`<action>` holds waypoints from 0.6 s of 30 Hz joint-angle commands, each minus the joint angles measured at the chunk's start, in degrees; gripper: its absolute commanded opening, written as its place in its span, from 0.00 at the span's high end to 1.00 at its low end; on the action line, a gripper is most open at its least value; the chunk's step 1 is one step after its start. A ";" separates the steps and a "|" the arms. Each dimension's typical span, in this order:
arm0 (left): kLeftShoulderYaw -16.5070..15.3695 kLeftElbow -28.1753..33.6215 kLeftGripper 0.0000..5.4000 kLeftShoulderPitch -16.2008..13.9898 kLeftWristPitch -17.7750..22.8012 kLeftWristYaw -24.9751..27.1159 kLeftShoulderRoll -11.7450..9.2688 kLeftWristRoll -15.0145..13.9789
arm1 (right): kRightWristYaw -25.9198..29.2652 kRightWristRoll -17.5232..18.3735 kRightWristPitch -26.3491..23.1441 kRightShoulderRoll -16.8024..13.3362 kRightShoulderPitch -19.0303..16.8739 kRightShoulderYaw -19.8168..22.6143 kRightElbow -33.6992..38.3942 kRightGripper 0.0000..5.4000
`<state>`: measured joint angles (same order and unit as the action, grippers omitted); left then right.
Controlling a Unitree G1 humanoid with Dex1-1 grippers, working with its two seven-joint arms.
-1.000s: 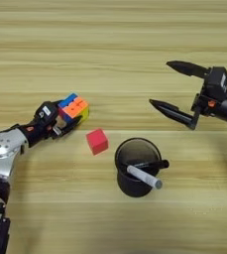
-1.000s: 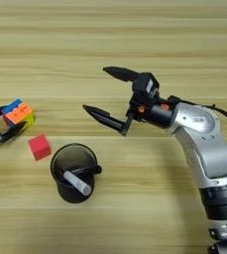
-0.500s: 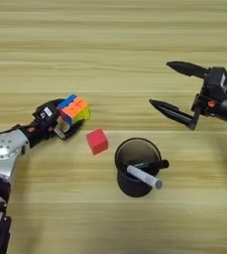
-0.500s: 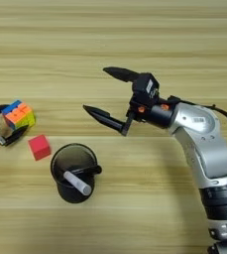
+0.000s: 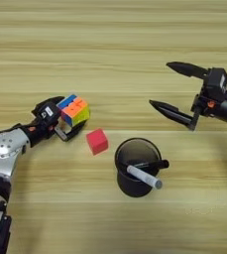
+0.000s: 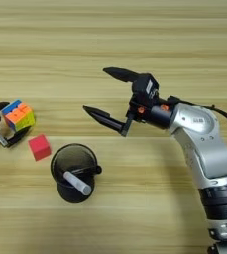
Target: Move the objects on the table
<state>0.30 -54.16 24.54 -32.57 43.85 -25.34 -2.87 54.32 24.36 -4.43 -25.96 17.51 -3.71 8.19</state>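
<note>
The pen (image 5: pixel 143 176) leans in the cup (image 5: pixel 135 166), tip toward lower right, while left fingers (image 5: pixel 71 132) sit open at the puzzle cube (image 5: pixel 74 110); right fingers (image 5: pixel 170 110) spread wide.

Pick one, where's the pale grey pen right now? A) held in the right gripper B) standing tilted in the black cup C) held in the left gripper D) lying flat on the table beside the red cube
B: the pale grey pen leans inside the black cup next to a black marker, while the left gripper is at the puzzle cube and the right gripper hangs open with nothing between its fingers.
</note>
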 commanded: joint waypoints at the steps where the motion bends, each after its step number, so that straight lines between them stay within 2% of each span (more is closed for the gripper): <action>1: -0.22 2.04 0.00 0.71 -1.05 -0.31 -0.08 0.08 | 0.42 -0.35 0.60 0.00 0.59 -0.02 -0.10 0.00; 4: -0.48 4.15 0.00 0.24 -1.29 -0.28 -0.30 -0.26 | 0.41 -0.38 0.65 0.08 0.72 -0.13 -0.26 0.00; 5: -0.80 6.23 0.00 -0.33 -1.11 0.35 -0.34 -1.22 | 0.43 -0.38 0.68 0.11 0.76 -0.16 -0.32 0.00; 8: -1.71 16.11 0.00 -3.48 1.08 4.67 -0.23 -7.03 | 0.43 -0.37 0.78 0.33 0.95 -0.28 -0.61 0.00; 11: -0.57 25.25 0.00 -7.87 4.32 10.33 -0.22 -12.34 | 0.41 -0.41 0.88 0.74 1.18 -0.61 -1.01 0.00; 13: 0.73 29.09 0.00 -10.44 6.35 13.48 -0.68 -14.21 | 0.41 -0.41 0.95 0.93 1.38 -0.64 -1.45 0.00; 18: 1.62 34.98 0.00 -13.80 12.36 18.31 -0.83 -17.94 | 0.49 -0.52 1.05 1.40 1.67 -0.61 -2.52 0.00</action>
<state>1.20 -21.66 11.88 -22.71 60.17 -25.56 -19.20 54.42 24.29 -3.98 -24.75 17.79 -4.31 6.26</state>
